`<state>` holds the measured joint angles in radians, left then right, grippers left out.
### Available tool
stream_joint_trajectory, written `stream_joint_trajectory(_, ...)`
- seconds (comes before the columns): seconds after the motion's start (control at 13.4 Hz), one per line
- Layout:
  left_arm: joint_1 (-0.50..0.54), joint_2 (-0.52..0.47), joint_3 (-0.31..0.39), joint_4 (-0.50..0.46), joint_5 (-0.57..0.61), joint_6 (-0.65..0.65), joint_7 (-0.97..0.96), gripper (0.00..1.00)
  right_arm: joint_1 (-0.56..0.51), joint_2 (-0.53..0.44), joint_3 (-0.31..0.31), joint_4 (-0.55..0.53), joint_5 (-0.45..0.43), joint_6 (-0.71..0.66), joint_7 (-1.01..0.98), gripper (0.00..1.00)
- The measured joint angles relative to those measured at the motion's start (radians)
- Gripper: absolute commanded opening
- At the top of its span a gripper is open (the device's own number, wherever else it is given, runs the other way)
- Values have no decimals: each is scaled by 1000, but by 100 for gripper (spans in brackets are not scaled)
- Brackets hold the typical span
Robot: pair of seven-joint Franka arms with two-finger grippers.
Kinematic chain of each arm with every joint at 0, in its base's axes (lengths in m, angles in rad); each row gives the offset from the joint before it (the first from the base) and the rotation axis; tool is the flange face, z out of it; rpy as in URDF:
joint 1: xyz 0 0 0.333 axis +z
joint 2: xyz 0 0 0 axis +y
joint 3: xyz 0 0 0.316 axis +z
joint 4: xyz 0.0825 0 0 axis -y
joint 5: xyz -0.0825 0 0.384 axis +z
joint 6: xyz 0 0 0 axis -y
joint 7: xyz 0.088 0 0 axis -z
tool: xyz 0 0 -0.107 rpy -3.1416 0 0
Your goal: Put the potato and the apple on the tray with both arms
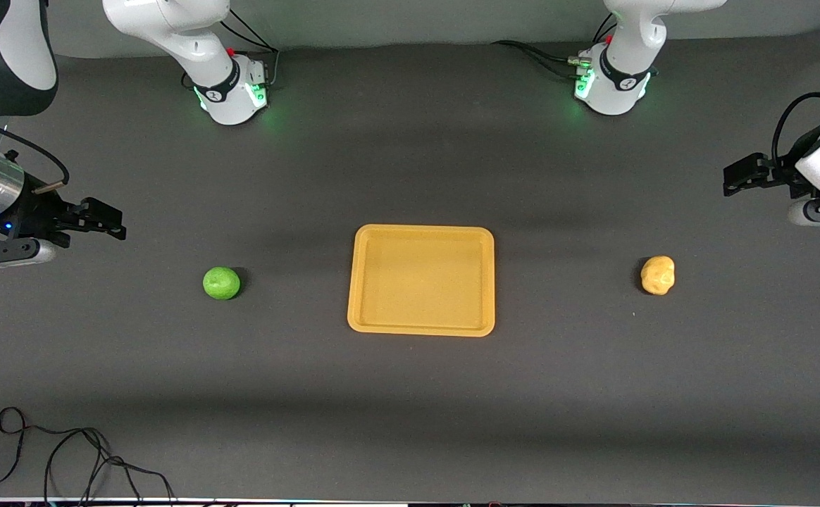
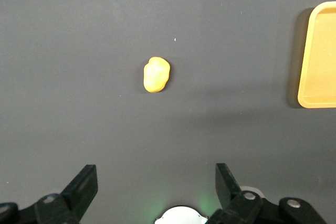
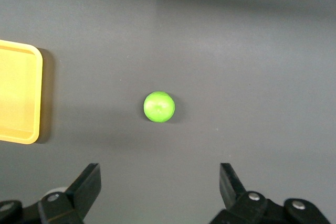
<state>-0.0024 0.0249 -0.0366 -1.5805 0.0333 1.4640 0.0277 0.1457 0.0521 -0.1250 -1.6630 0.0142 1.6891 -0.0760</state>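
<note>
The orange-yellow tray (image 1: 421, 328) lies flat at the table's middle with nothing on it. A round green apple (image 1: 221, 283) rests on the mat toward the right arm's end; a lumpy pale yellow potato (image 1: 657, 274) rests toward the left arm's end. My right gripper (image 1: 110, 220) hangs open above the mat at the right arm's end, apart from the apple (image 3: 159, 106). My left gripper (image 1: 737, 176) hangs open above the mat at the left arm's end, apart from the potato (image 2: 156, 74). Both wrist views show empty open fingers, with a tray edge (image 2: 320, 56) (image 3: 21, 93) in each.
The two arm bases (image 1: 230, 91) (image 1: 611, 88) stand along the mat's edge farthest from the front camera. A loose black cable (image 1: 65, 458) lies near the front edge at the right arm's end. The mat is dark grey throughout.
</note>
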Motion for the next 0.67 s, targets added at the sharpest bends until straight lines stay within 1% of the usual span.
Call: stream_joint_trajectory(0.67, 0, 0, 0, -1, -3, 0, -43, 100, 2, 4, 3, 0, 0, 0, 0, 100)
